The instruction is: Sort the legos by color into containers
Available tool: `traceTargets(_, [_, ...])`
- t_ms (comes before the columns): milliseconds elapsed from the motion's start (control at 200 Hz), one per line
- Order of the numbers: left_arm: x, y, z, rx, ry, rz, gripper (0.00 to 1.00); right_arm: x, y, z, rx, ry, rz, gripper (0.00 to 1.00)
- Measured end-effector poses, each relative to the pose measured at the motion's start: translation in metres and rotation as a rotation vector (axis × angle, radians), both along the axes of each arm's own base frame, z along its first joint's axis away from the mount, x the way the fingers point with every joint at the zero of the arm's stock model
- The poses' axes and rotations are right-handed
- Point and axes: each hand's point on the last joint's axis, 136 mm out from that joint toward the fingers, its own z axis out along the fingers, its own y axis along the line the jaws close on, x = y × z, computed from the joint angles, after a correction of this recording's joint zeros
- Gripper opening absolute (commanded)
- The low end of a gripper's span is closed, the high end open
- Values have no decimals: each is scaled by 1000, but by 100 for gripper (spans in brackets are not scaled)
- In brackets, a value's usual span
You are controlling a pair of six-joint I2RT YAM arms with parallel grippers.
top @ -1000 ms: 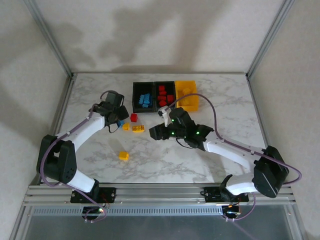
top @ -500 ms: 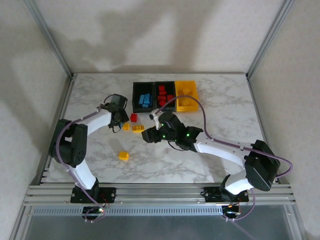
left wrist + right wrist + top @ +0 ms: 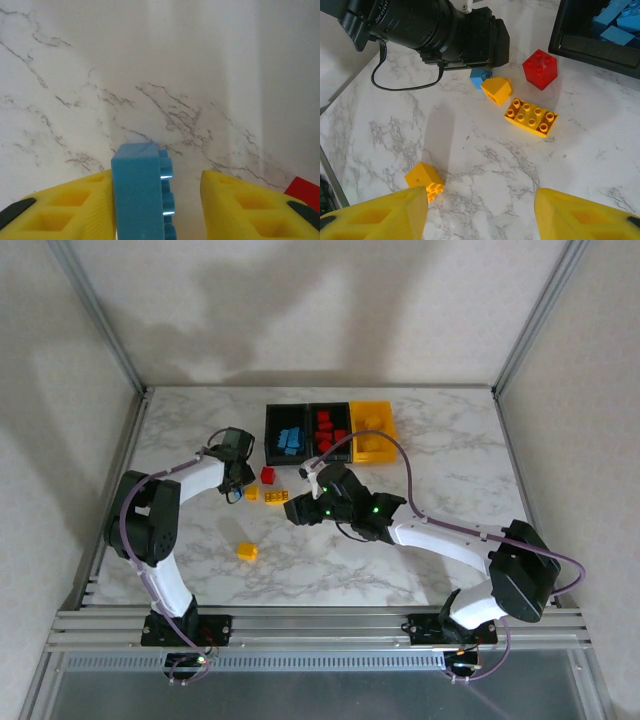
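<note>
Beside my left pincer (image 3: 156,173), a red brick (image 3: 540,68), a yellow sloped brick (image 3: 496,90) and a long yellow brick (image 3: 531,116) crowd the marble table (image 3: 450,460). A small yellow cube (image 3: 424,180) lies at lower left. The bins (image 3: 268,436) sit upper centre in the top view. My left pincer, tipped down to the table, stands released around a blue brick (image 3: 137,192) that touches one finger only. My right pincer (image 3: 480,196) hovers partly open, holding nothing.

Bins (image 3: 379,453) at far side of table (image 3: 455,455), loose bricks (image 3: 277,497) just before them, one brick (image 3: 247,551) nearer.
</note>
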Motion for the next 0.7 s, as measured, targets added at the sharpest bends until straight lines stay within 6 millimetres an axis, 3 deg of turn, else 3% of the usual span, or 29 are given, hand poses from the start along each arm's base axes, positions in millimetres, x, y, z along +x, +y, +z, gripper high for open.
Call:
traceTargets(215, [2,0,1,-1,-6,-1,20,2,-2,-1,-11,-5,-14,58])
traceTargets(431, [0,0,7,0,-8,-4,17,2,-5,6,-2,-17,-22,58])
traceTargets(541, [1,0,22,-6,-31,-3,15,1,-6,11,7,-23,-22,58])
traceTargets(701, [18,-5,64,-28,-118,-5,14,1,-8,19,22,-34,-24,58])
